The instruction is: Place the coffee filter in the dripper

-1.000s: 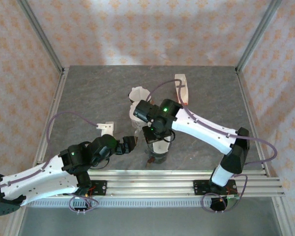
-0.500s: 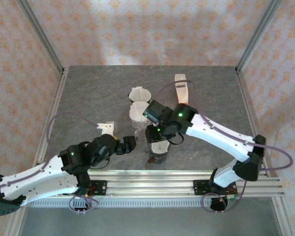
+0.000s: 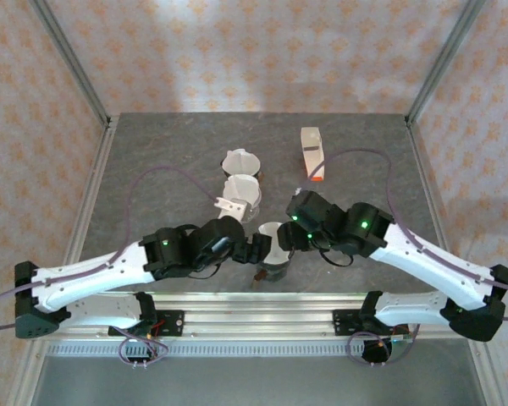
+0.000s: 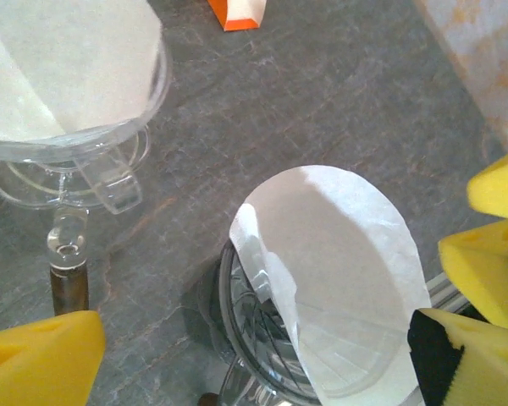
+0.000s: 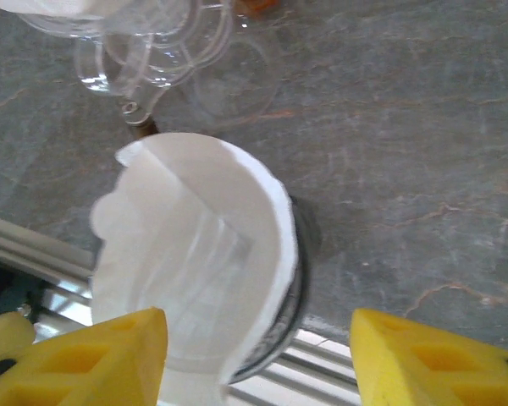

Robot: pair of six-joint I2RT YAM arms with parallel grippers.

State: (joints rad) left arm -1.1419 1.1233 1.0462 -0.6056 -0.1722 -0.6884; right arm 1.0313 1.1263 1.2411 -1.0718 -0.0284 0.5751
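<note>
Centre of the top view, low in the frame: the coffee filter [image 3: 275, 241] sits in the dripper [image 3: 271, 264], with an arm closing in from each side. The left gripper [image 3: 256, 249] is just to the filter's left, the right gripper [image 3: 289, 235] just to its right.

On the left wrist camera the left gripper's yellow fingers [image 4: 38, 359] are spread wide, one at lower left and one at lower right, pinching nothing. The filter stands in the lower middle of the frame, lopsided. Its right side rises well above the ribbed glass, so I'd call it in, but not pressed home.

The right wrist camera shows the right gripper's fingers [image 5: 97, 355] parted at the bottom corners. The paper cone rises between them, close by the left finger, and is not clamped. The dripper's dark rim shows at the cone's right.

As for handling, this paper looks feather-light and floppy and should crease at a hard squeeze. The place to take it is the free upper edge, with a light pinch, or a gentle nudge down on the inside wall. The glass looks slick, breakable and tippy on its narrow foot, so push straight down, not sideways.
</note>
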